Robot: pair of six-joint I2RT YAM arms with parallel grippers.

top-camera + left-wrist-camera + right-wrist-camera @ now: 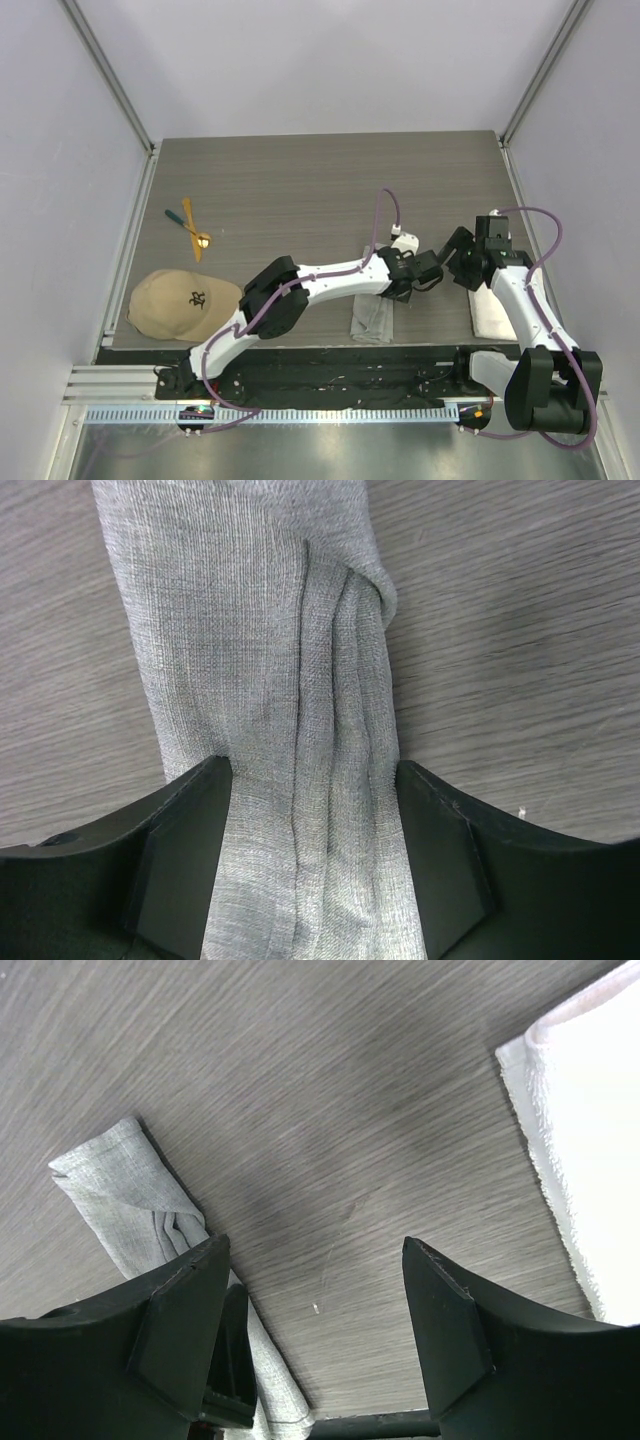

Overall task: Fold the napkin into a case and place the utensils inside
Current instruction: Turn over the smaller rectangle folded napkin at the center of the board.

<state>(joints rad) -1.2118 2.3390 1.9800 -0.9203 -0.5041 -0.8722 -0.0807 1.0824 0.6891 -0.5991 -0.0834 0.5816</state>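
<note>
The napkin (372, 320) lies near the table's front edge, folded into a narrow grey strip with several lengthwise pleats (300, 660). My left gripper (400, 288) hangs over the strip's middle, open. Its fingers (180, 850) straddle the cloth, which fills the gap between them. My right gripper (450, 268) hovers just to the right, open over bare table (330, 1160) with nothing between its fingers. In the right wrist view the napkin (125, 1195) shows at the left. The utensils lie far left: a teal-handled spoon with a gold bowl and an orange-yellow piece.
A thicker white towel (492, 312) lies by the right arm, its edge showing in the right wrist view (590, 1110). A tan cap with a black emblem (185, 302) sits at the front left, near the utensils. Walls enclose the table on three sides.
</note>
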